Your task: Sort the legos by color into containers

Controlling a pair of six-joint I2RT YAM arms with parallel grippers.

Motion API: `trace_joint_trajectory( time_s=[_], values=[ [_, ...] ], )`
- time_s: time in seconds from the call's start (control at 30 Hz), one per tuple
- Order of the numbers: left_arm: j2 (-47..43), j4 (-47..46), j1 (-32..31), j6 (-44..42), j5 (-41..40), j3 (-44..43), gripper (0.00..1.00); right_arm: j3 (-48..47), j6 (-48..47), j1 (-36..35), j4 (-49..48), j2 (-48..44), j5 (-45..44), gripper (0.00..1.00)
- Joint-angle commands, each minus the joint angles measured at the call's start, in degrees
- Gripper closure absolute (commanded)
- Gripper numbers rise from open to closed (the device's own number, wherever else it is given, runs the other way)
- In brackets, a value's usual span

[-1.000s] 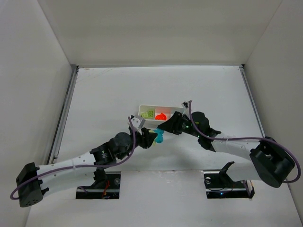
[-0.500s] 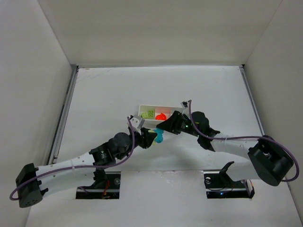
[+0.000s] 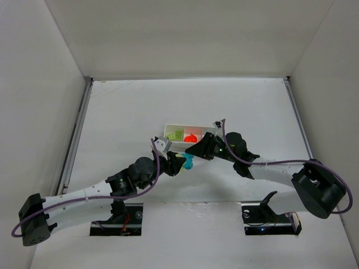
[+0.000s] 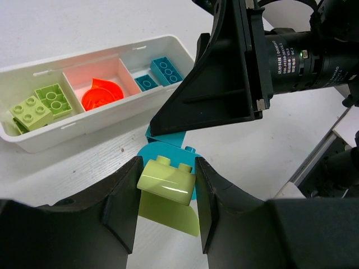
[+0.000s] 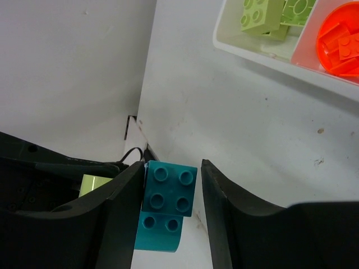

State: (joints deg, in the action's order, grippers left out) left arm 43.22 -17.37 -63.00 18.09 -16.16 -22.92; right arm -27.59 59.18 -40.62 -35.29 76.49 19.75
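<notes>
Bare white table [image 3: 129, 112], white walls around. My left gripper [image 4: 166, 166] is clenched on a yellow-green lego [image 4: 166, 179], studs up, a finger pressing each side. That piece sits against a teal lego [image 5: 169, 190] lying between the fingers of my right gripper [image 5: 171, 168]. It touches one finger and a sliver shows at the other, so I cannot tell if it is gripped. Just beyond, the tray [image 4: 84, 133] holds yellow-green bricks [image 4: 42, 106] in one end compartment, an orange-red piece [image 4: 102, 95] in the middle and teal bricks [image 4: 160, 73] in the other end.
</notes>
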Motion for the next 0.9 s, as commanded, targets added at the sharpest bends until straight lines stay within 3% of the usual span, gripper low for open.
trace_joint_trajectory(
  time_s=[0.0, 0.33, 0.77, 0.87],
  values=[
    [-0.6, -2.67, -0.41, -0.77, -0.18, -1.6, 0.74, -1.59, 0.15, -0.55, -4.61, -0.11, 0.91, 0.51],
    [-0.33, -2.67, -0.32, -0.6, -0.18, -1.69, 0.71, -0.79, 1.02, -0.55, -6.37, -1.6, 0.64, 0.64],
    [4.06, -2.67, -2.6, -1.91, -2.11, -3.27, 0.7, -0.27, 2.79, -0.55, -7.25, -6.0, 1.79, 0.67],
    [4.24, -3.02, -3.48, -2.44, -3.78, -3.45, 0.64, -0.18, 2.52, -0.55, -6.64, -6.26, 1.52, 0.67]
  ],
)
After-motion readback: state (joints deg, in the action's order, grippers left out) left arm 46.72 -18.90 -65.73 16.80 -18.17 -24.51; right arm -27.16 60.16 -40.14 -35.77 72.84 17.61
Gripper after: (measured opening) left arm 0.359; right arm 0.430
